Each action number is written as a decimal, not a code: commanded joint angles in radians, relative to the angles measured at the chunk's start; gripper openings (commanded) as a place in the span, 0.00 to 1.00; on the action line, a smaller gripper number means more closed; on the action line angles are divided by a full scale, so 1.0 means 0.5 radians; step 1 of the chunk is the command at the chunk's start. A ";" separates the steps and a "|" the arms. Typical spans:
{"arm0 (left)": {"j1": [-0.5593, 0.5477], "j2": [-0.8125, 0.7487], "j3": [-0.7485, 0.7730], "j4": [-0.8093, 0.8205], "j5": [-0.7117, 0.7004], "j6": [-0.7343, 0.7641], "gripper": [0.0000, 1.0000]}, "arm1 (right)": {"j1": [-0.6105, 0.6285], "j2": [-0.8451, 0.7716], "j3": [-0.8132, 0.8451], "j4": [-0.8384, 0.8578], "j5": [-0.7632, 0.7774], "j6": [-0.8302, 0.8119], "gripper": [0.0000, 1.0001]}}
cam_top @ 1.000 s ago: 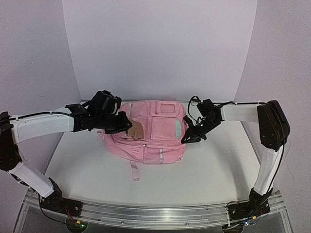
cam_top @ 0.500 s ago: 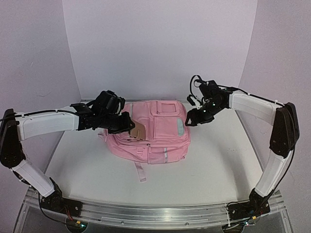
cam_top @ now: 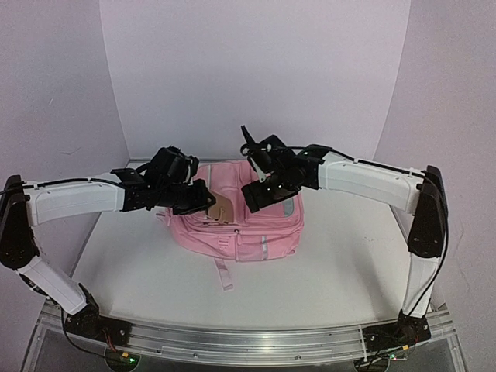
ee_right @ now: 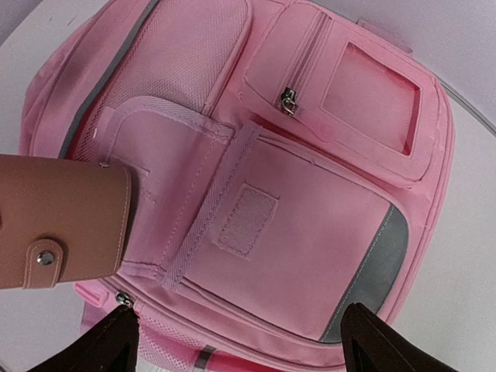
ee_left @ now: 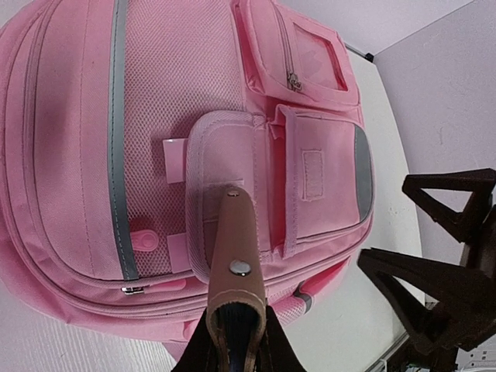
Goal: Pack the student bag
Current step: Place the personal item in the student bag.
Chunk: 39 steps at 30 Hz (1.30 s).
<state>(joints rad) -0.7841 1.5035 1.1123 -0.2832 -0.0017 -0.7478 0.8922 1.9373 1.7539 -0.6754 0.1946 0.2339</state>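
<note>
Enclosure: three plain panels, pale lilac-white, matte. Back wall (cam_top: 256, 70) flat and unmarked. Left wall (cam_top: 46, 77) and right wall (cam_top: 457, 77) angle outward toward the camera and meet the back wall at straight vertical seams. No windows in view.

Table (cam_top: 333, 271): white top running up to all three walls. Left wrist view shows a faint grain in its surface and a thin dark strip where it meets the wall.

Near edge: aluminium rail (cam_top: 248, 339) spanning the width of the table.

Light: even and diffuse from above, with only soft shadows on the table. Walls are slightly darker toward the upper corners.
</note>
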 commanded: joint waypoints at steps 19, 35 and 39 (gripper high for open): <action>0.011 -0.114 -0.110 0.254 -0.003 -0.049 0.00 | 0.098 0.627 0.557 -0.143 0.516 0.328 0.79; 0.010 -0.108 -0.129 0.288 -0.003 -0.070 0.00 | 0.095 0.507 0.529 -0.254 0.737 0.253 0.62; 0.010 -0.092 -0.112 0.289 -0.003 -0.069 0.00 | 0.095 0.447 0.514 -0.254 0.720 0.235 0.61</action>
<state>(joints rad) -0.7822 1.4727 1.0447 -0.1993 -0.0006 -0.7827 0.9433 2.2650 2.0155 -0.7655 0.5128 0.3636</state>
